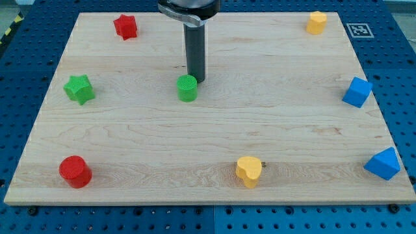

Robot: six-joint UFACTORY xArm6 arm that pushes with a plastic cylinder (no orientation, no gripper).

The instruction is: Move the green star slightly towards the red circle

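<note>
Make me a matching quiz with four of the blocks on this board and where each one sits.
Blocks:
1. green star
2. red circle
3. yellow heart
4. green round block

Places:
A. bottom edge, right of middle
B. bottom left corner
C. just beside my tip
D. left side, halfway up

Pairs: 1-D, 2-B, 3-A, 4-C

The green star (79, 88) is lying flat near the table's left edge, while the red circle (75, 171) is sitting well below it, near the bottom-left corner.
</note>
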